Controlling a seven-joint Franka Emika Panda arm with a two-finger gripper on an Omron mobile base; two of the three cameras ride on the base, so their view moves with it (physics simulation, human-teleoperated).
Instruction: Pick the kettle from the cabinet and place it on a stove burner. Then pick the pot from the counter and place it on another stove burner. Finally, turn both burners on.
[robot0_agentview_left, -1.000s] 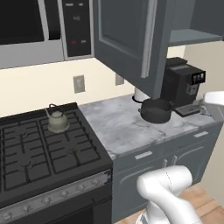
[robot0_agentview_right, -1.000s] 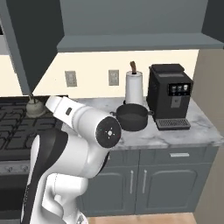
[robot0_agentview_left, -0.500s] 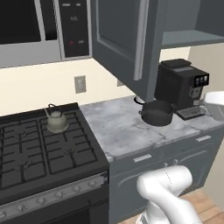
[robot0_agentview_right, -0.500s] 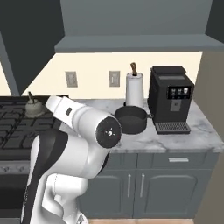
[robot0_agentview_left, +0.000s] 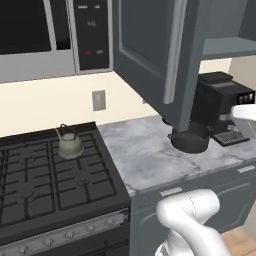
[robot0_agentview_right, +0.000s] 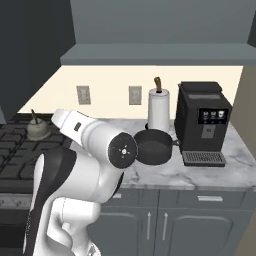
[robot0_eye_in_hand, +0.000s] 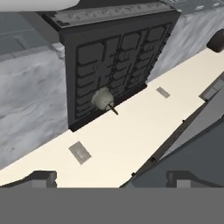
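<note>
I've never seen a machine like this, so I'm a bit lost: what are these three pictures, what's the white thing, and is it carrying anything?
The white thing is a robot arm on a base that can drive, in a computer-drawn kitchen. Two pictures come from cameras on that base, one behind the arm to its left and one to its right, so they show the same scene from two sides. The third comes from a camera on the hand and looks along the claw, whose two dark tips rise at the bottom; that view is tilted. The claw is open and holds nothing.

The small kettle already sits on a back burner of the black stove. The wide dark pot is on the marble counter, near a paper towel roll and a black coffee machine. Above, a cabinet door hangs open.
</note>
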